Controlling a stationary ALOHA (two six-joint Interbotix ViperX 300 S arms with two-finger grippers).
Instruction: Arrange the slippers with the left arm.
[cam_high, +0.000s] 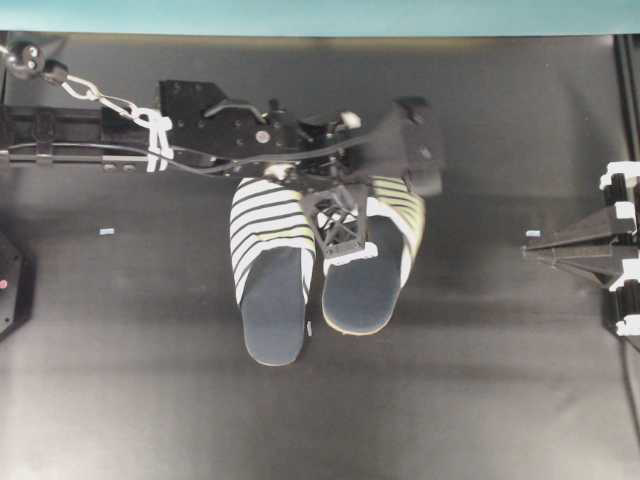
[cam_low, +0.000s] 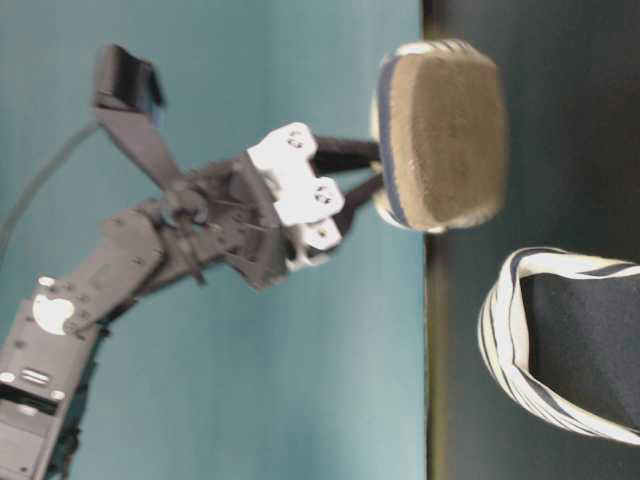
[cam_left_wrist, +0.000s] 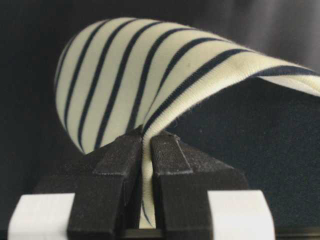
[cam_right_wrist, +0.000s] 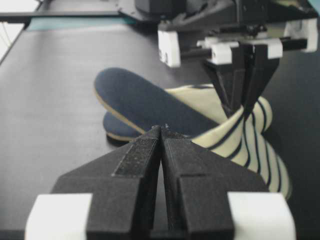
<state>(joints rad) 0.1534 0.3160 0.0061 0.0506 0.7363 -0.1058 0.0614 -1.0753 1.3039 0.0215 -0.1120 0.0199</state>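
Over the black table (cam_high: 120, 380), left fingers (cam_left_wrist: 122, 165) pinch one slipper's (cam_left_wrist: 125, 80) striped upper.

left gripper (cam_left_wrist: 146, 150) clamped tight, pointing down; right gripper (cam_right_wrist: 161, 137) closed, idle.

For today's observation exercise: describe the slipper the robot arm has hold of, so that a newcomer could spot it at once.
On the black table two striped slippers lie side by side near the middle. The held slipper is the one nearer the idle right gripper. Unlike its neighbour, its upper's edge is pinched in the left gripper and it is raised off the table.
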